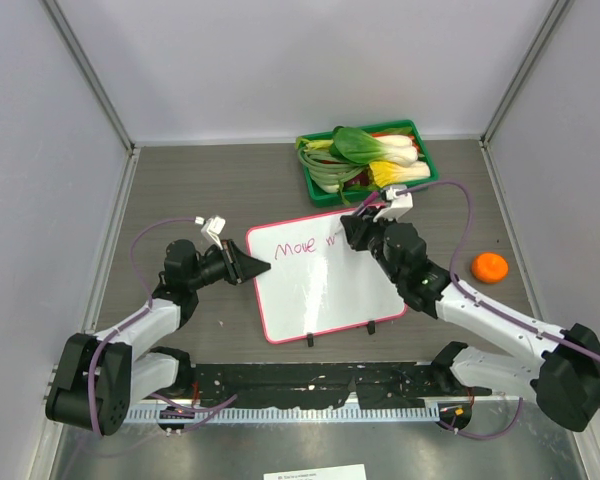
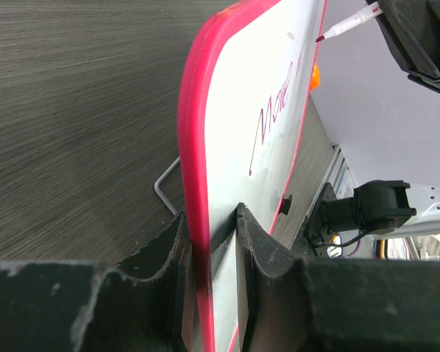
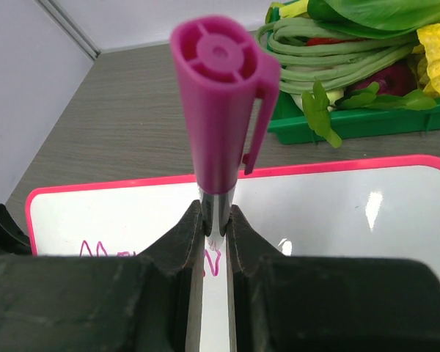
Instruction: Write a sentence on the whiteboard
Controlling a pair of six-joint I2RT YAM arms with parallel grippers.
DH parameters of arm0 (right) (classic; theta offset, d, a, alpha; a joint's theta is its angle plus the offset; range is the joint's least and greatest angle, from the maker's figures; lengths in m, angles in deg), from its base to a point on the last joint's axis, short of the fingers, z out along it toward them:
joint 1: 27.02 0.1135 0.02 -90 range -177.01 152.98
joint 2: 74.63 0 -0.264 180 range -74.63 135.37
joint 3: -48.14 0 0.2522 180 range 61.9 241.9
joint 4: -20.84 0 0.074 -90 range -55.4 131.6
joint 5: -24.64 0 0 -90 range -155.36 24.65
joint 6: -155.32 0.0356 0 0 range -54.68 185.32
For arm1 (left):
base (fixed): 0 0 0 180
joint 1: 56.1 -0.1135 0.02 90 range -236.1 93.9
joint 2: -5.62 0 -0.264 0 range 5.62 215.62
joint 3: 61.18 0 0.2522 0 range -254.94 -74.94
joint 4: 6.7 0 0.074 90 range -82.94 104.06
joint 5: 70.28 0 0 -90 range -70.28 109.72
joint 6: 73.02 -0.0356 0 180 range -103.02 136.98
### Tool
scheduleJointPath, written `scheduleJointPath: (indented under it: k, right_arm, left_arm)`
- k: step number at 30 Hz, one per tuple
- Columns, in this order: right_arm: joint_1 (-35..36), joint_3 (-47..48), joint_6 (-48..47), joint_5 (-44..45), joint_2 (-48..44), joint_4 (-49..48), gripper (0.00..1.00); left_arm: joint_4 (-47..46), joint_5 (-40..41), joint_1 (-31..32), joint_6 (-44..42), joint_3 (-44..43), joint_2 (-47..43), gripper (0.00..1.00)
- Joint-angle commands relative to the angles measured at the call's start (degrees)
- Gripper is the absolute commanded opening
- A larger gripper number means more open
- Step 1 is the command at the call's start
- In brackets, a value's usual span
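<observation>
The whiteboard (image 1: 325, 290), white with a pink-red frame and two small black feet, stands tilted up on the table between the arms. "Move w" is written in magenta along its top. My left gripper (image 1: 263, 266) is shut on the board's left edge; in the left wrist view its jaws (image 2: 209, 220) pinch the pink frame of the whiteboard (image 2: 242, 110). My right gripper (image 1: 348, 228) is shut on a magenta marker (image 3: 220, 110) with its cap posted on the back end. The marker (image 2: 346, 25) has its tip on the board at the end of the writing. The whiteboard (image 3: 337, 213) stands in front of the right jaws (image 3: 215, 216).
A green tray (image 1: 417, 128) of bok choy and other vegetables stands just behind the board, close to my right gripper; in the right wrist view the tray (image 3: 367, 126) shows past the board's far edge. An orange fruit (image 1: 490, 267) lies to the right. Enclosure walls stand on three sides.
</observation>
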Motion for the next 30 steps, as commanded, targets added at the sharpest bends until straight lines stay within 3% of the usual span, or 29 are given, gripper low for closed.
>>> scheduleJointPath:
  k: [1,14,30]
  right_arm:
    - [-0.34,-0.78,0.12,0.09,-3.33,-1.84,0.01]
    - [-1.57,-2.27,0.38,1.58,-0.34,-1.75,0.01]
    - [-1.92,-6.14,1.52,-1.40,-3.50,0.36,0.01]
  left_arm:
    - [2.83,5.01,0.06,-7.00,0.89,0.13,0.00]
    - [2.66,4.93,0.06,-6.82,0.98,0.13,0.00]
    - [2.75,4.93,0.06,-7.00,1.06,0.13,0.00]
